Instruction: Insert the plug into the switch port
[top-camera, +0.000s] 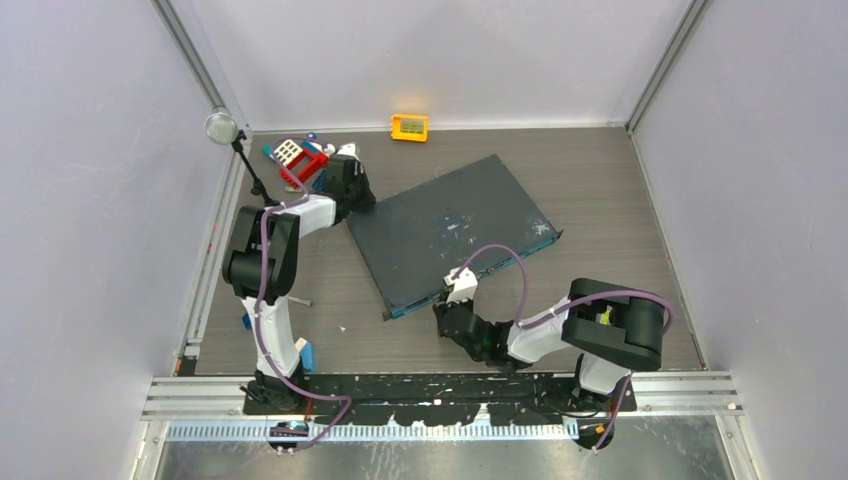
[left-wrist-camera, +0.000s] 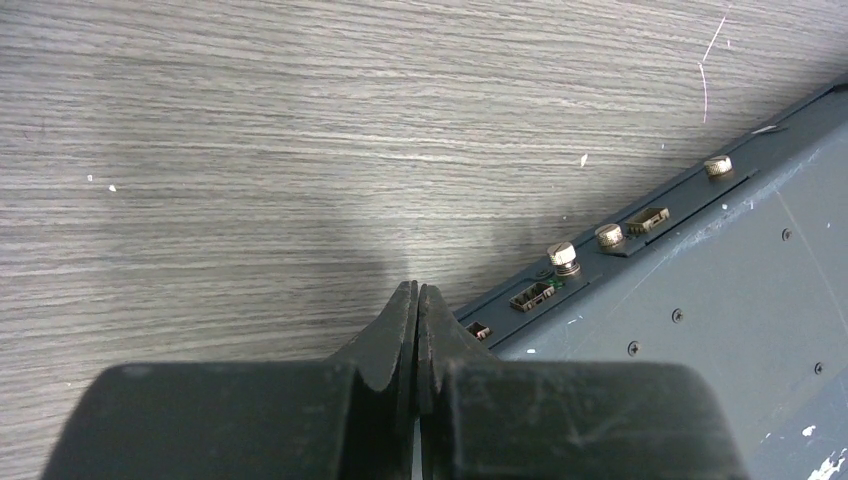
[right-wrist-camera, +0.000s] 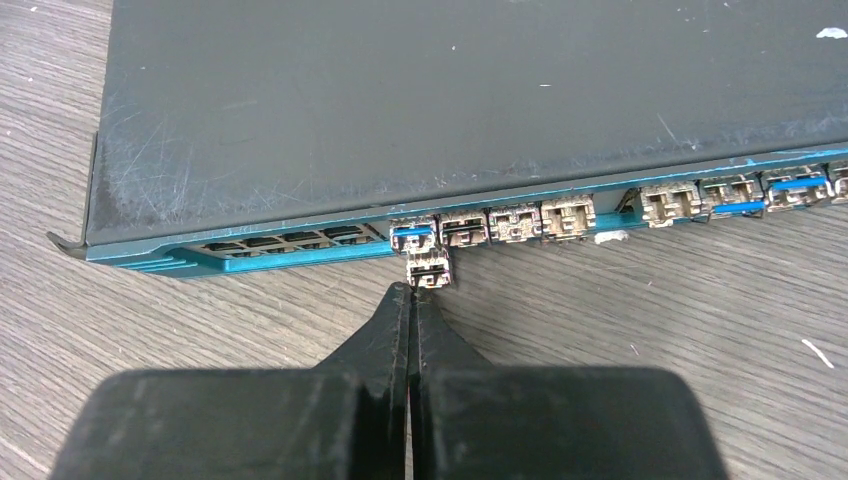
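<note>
The switch is a flat dark-grey scuffed box lying at an angle mid-table. Its teal-blue front face carries a row of ports. A small metal plug sticks out of the port with a blue tab, left of the middle of the row. My right gripper is shut and empty, its tip just behind the plug's rear end; it sits at the front face in the top view. My left gripper is shut and empty at the switch's back left corner, beside rear connectors and thumbscrews.
A small orange-yellow box lies by the back wall. Red, white and blue toys are piled at the back left, by a round lamp on a stand. A blue piece lies near the left arm's base. Walls close three sides.
</note>
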